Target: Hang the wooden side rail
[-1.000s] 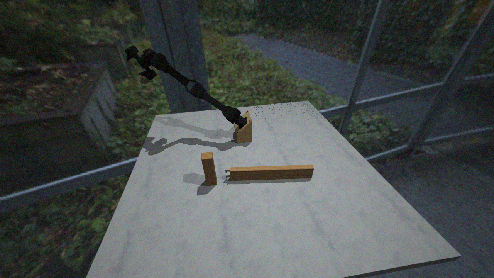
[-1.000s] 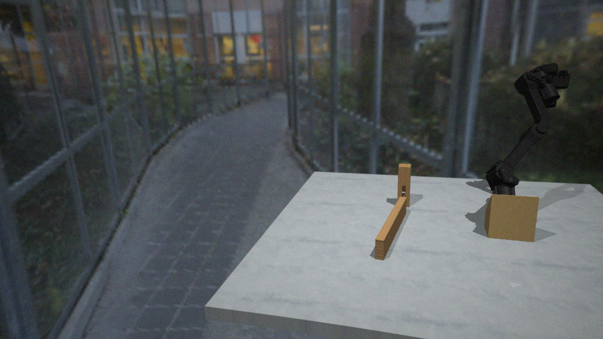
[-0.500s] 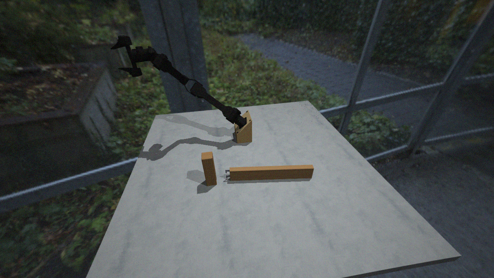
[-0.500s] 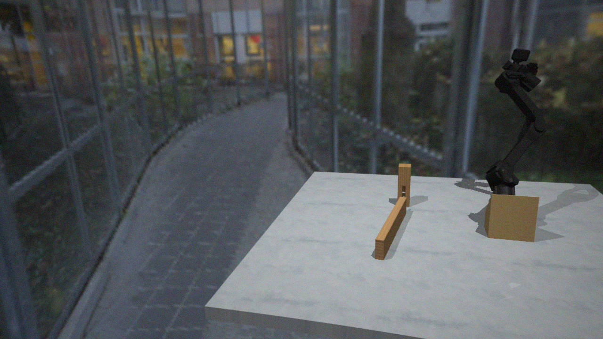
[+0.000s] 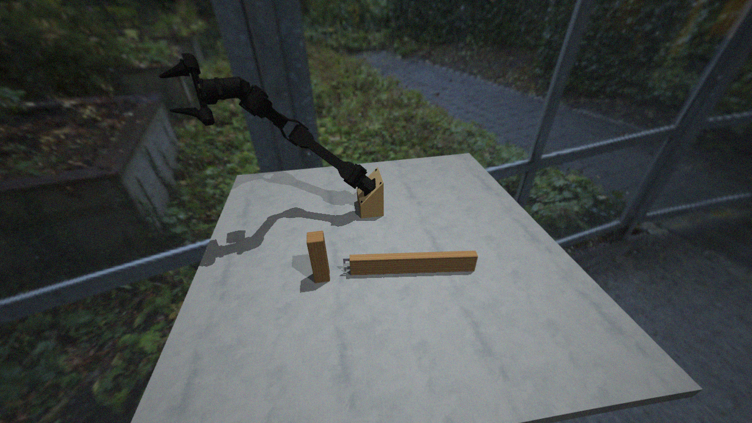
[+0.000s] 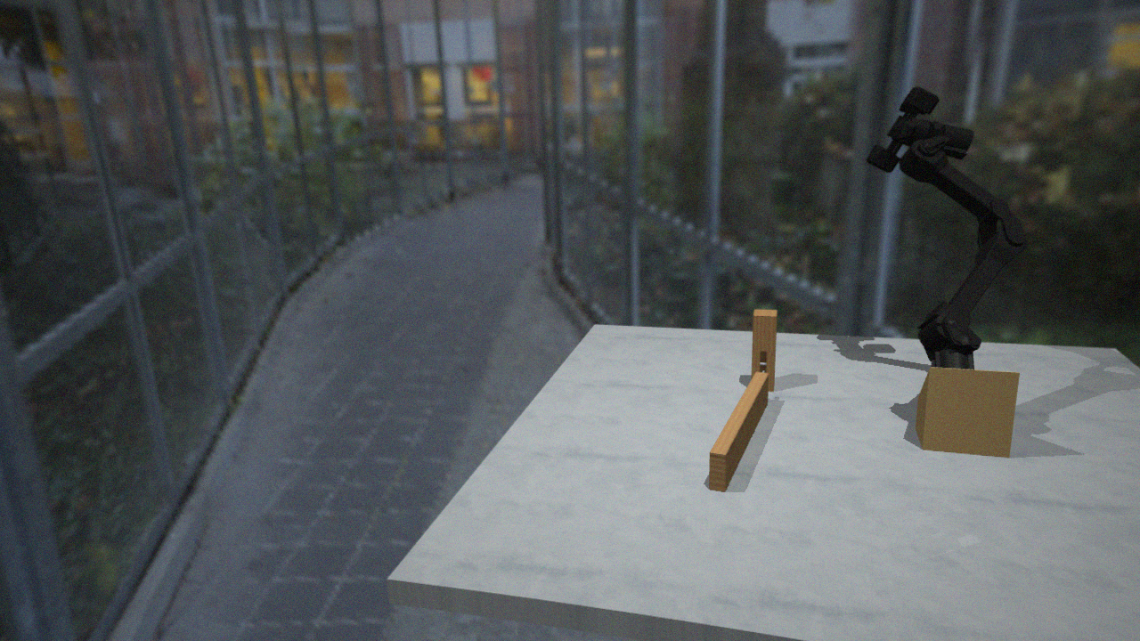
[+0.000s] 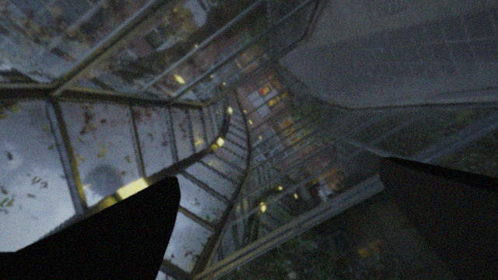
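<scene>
Gripper (image 5: 165,93) (image 6: 900,129) (image 7: 278,176) is up in the air, well off to one side of the work, fingers spread wide w/ nothing between them. Rail (image 5: 412,264) (image 6: 736,430) is on the table (image 5: 420,342) (image 6: 557,510), standing on its narrow edge, prob. b/c that leaves its broad sides free for a pinch. Its steel hooks (image 5: 345,262) point at the post (image 5: 318,257) (image 6: 763,335), just short of it, so the hang hasn't been made. Post stands upright w/ its slot (image 6: 762,358) facing the rail; I'd guess that's so the lift & push can be short, w/ no big turn. Can't tell from here how well hooks & pins line up.

Arm (image 5: 325,152) (image 6: 968,195) leans away from all this, rising off its wooden block (image 5: 373,205) (image 6: 968,414). Job's at the start, I'd say: next it needs to swing back & come down astride the rail, prob. nearer the hook end, b/c the far end has to stay on the table. Risk: brushing the post en route.
</scene>
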